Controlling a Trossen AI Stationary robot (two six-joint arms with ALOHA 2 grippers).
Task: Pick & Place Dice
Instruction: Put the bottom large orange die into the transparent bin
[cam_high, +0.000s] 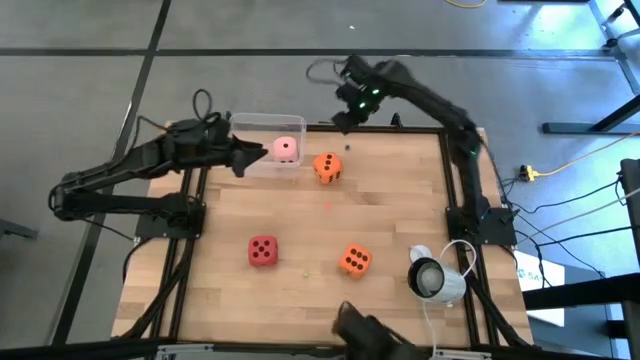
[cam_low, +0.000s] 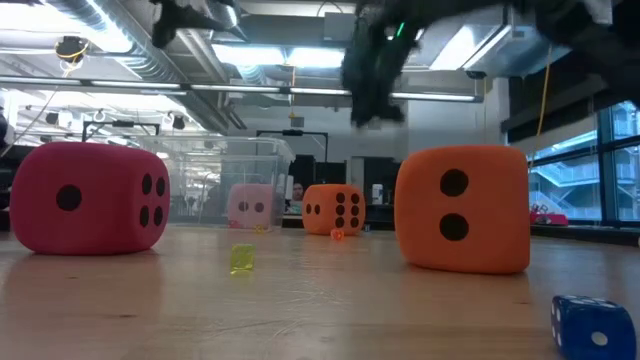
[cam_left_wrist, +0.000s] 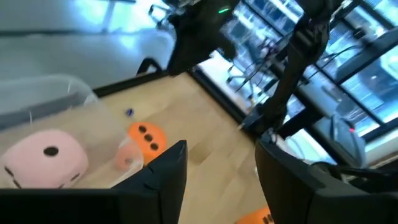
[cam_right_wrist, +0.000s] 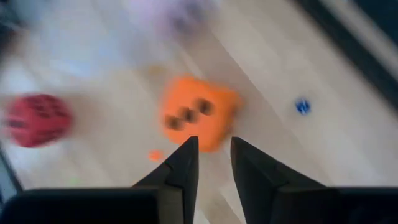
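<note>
The pale pink die (cam_high: 286, 149) (cam_left_wrist: 43, 159) sits inside a clear plastic box (cam_high: 262, 128) at the table's far side. One orange die (cam_high: 327, 167) (cam_right_wrist: 196, 117) rests on the table just right of the box. The red die (cam_high: 263, 251) (cam_low: 90, 197) and the second orange die (cam_high: 354, 260) (cam_low: 462, 208) stand nearer the near edge. My left gripper (cam_high: 258, 153) (cam_left_wrist: 221, 165) is open, hovering at the box's left side and holding nothing. My right gripper (cam_high: 345, 118) (cam_right_wrist: 214, 149) hangs above the far edge, beyond the orange die, its fingers a little apart and empty.
A white camera-like device with a cable (cam_high: 437, 275) lies at the near right corner. Tiny dice lie scattered: a blue one (cam_right_wrist: 303, 106) (cam_low: 590, 325) and a yellow-green one (cam_low: 242, 258). Bare wood (cam_high: 400, 190) lies to the right of the far orange die.
</note>
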